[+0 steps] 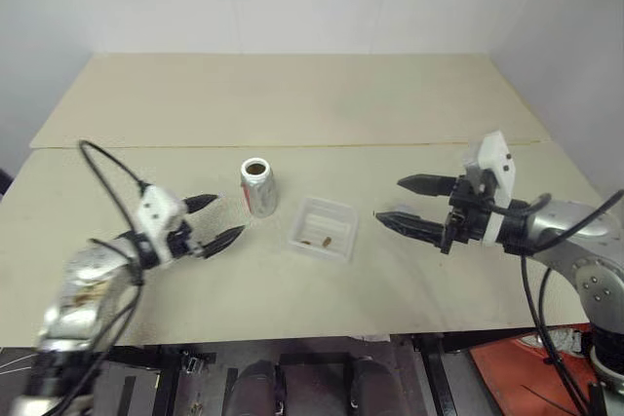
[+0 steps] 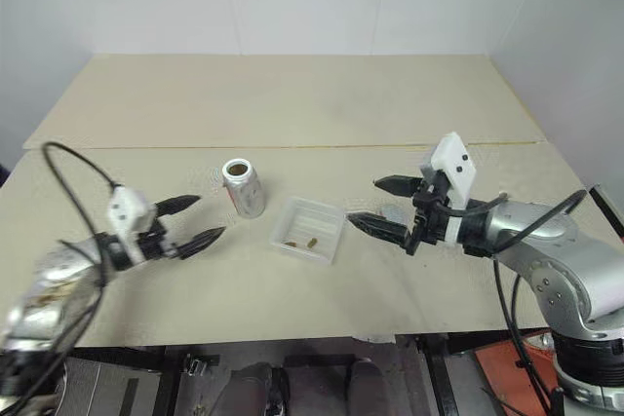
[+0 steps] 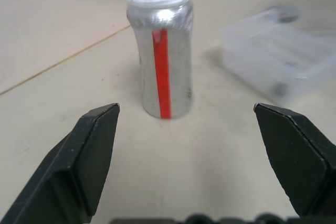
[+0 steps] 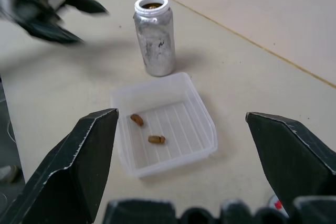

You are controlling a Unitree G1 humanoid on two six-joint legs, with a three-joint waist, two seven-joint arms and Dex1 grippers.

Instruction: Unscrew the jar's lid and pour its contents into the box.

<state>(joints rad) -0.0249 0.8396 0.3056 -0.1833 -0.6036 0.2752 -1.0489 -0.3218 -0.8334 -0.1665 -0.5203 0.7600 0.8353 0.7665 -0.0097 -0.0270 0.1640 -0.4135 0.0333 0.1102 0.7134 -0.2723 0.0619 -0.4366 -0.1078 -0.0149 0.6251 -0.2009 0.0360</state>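
Jar point(image 1: 258, 186) upright, uncapped beside box point(image 1: 325, 228); contents point(image 4: 147, 129) in box. Both grippers point(image 1: 216, 222) point(image 1: 417, 204) agape, empty. Pour looks done; nxt: retract arms.

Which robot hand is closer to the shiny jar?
The left hand. It sits open right beside the jar, not touching. The right hand is open too, farther off, past the box.

The jar point(image 1: 258, 185) stands on the table point(image 1: 292, 104). The box point(image 1: 324, 228) sits near it, at four o'clock, with two bits point(image 4: 147, 129) inside.
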